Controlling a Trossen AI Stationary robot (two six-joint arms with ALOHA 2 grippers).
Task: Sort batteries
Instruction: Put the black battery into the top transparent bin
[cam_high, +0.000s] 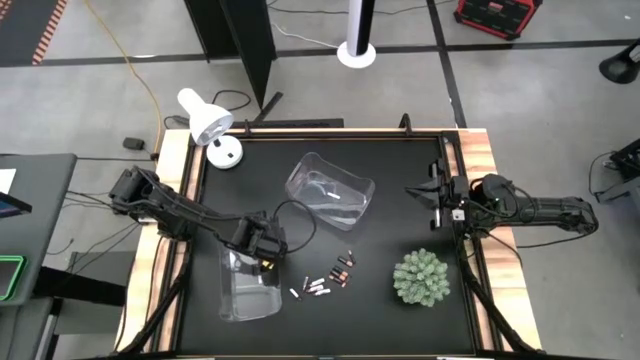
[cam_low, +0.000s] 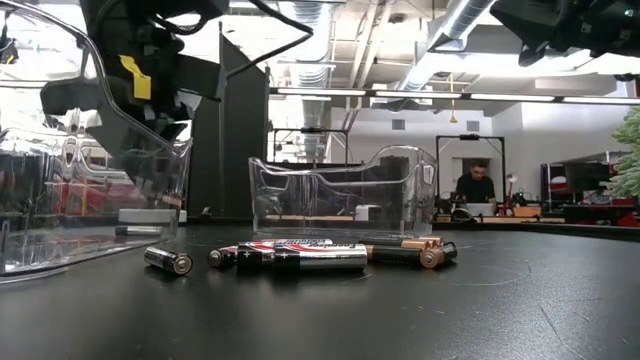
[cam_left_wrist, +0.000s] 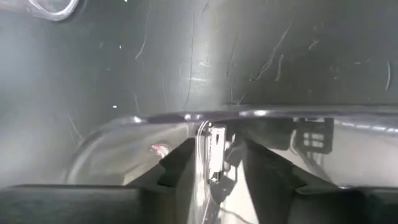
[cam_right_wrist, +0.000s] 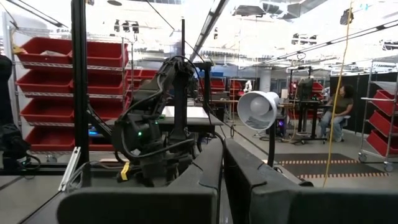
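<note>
My left claw (cam_high: 262, 250) hangs open above a small silvery battery (cam_left_wrist: 216, 152) in the near bin (cam_high: 248, 292); the other batteries (cam_high: 325, 278), hard, slick and roll-prone on the desk (cam_high: 400, 180), want mid-barrel grips.

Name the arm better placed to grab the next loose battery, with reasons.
Left. The left gripper hangs over the near bin, right beside the loose batteries. The right gripper waits at the table's right edge, farther off.

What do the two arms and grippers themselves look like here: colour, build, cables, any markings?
Both arms are dark, jointed, slim. The left gripper carries a yellow tag and a thin black cable looping off it. The right gripper has broad flat dark fingers, with small white and red marks behind it.
</note>
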